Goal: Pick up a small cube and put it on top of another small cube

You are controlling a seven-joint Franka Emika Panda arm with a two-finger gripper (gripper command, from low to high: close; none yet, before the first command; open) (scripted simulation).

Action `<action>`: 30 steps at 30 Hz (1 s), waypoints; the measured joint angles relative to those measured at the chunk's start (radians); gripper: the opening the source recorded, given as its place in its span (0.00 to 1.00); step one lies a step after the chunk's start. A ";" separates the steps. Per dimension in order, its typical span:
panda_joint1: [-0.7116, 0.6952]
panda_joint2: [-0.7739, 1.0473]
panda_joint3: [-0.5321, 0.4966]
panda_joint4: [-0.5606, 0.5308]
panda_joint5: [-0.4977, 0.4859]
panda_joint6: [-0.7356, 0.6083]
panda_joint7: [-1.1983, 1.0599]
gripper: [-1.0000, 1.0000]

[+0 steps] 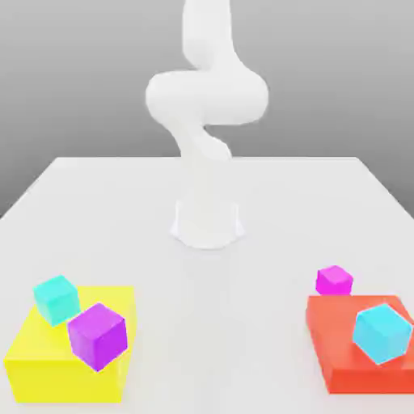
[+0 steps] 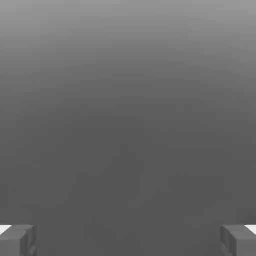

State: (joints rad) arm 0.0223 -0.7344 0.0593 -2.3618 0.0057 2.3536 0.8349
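Stacking of one small cube on another is judged to be at its outset, with no cube yet set upon another. The gripper (image 2: 128, 240) is seen in the hand view with its fingers spread wide and nothing grasped. The small glossy magenta cube (image 1: 334, 280) is seen toward the exterior view's right, just behind the flat red block (image 1: 348, 368). A larger light-blue cube (image 1: 382, 333) is shown at that block. At the exterior view's left, a small turquoise cube (image 1: 57, 300) and a larger purple-violet cube (image 1: 98, 336) are shown at the flat yellow block (image 1: 69, 380). Reaching, grasping, lifting and placing are all judged to remain; the turquoise cube may be taken as the other small cube of the pair.
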 joint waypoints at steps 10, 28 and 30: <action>0.124 0.318 0.252 -0.280 0.024 0.250 0.165 0.50; 0.418 0.879 0.267 -0.505 -0.314 0.658 0.615 0.50; 0.479 0.916 0.190 -0.496 -0.382 0.685 0.666 0.50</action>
State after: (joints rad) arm 0.5010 0.1812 0.2488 -2.8578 -0.3762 3.0386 1.5008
